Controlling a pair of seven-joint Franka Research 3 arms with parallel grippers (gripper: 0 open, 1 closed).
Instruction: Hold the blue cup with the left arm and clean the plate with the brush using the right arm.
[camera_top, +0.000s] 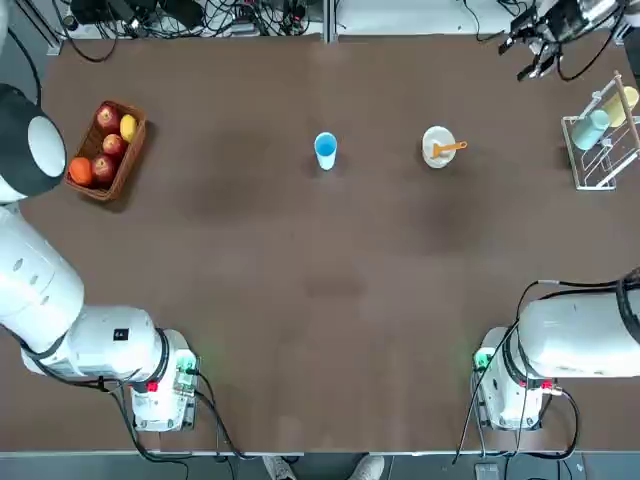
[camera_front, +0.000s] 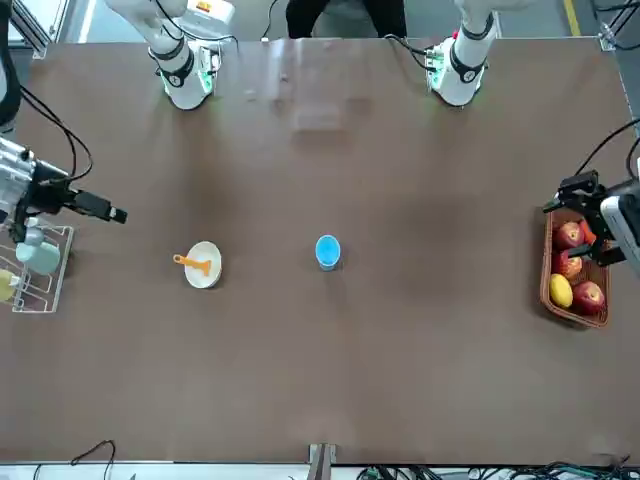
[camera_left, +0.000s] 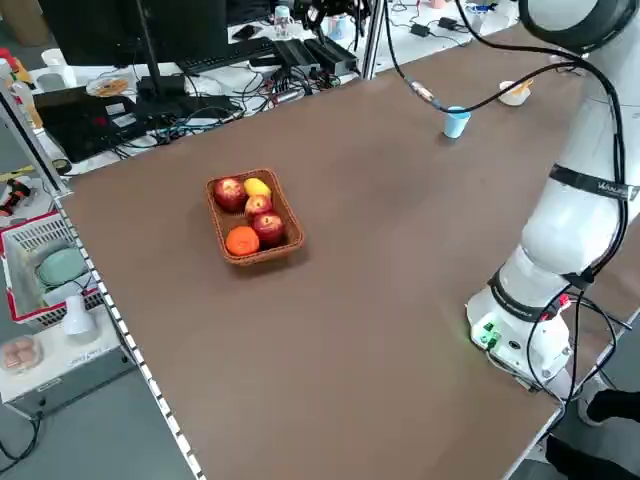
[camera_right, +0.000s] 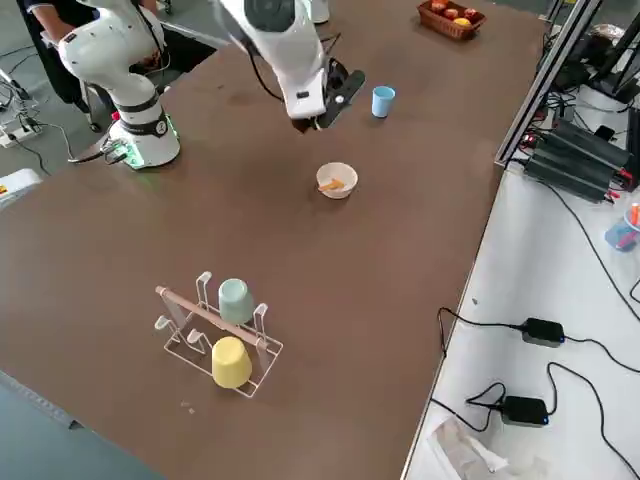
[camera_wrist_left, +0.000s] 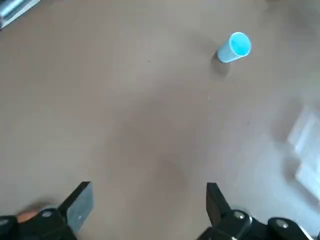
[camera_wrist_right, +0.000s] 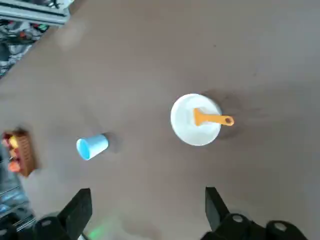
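Brown tabletop (camera_top: 330, 300) filling the overhead view, cables along its far edge. Near centre, at about 12 o'clock: blue cup (camera_top: 325, 150), upright. At about 2 o'clock, well apart from it: plate (camera_top: 438, 146) with the brush (camera_top: 447, 149) lying across it, orange handle reaching past the rim. At 10 o'clock, wicker fruit basket (camera_top: 106, 150); at 3 o'clock, wire rack (camera_top: 604, 140) with cups. Both arm bases at 6 o'clock.

From the front: left end effector (camera_front: 580, 195) raised above the basket at 3 o'clock, right end effector (camera_front: 105, 212) beside the rack at 9 o'clock, neither near cup or plate.

From the right side: right end effector hanging above the tabletop between plate and cup, touching nothing.

Left wrist view: left end effector wide apart and empty, fingers (camera_wrist_left: 80, 202) spread, cup far off.

Right wrist view: right end effector wide apart too, fingers (camera_wrist_right: 212, 205) bare, plate, brush and cup below, well apart from them.
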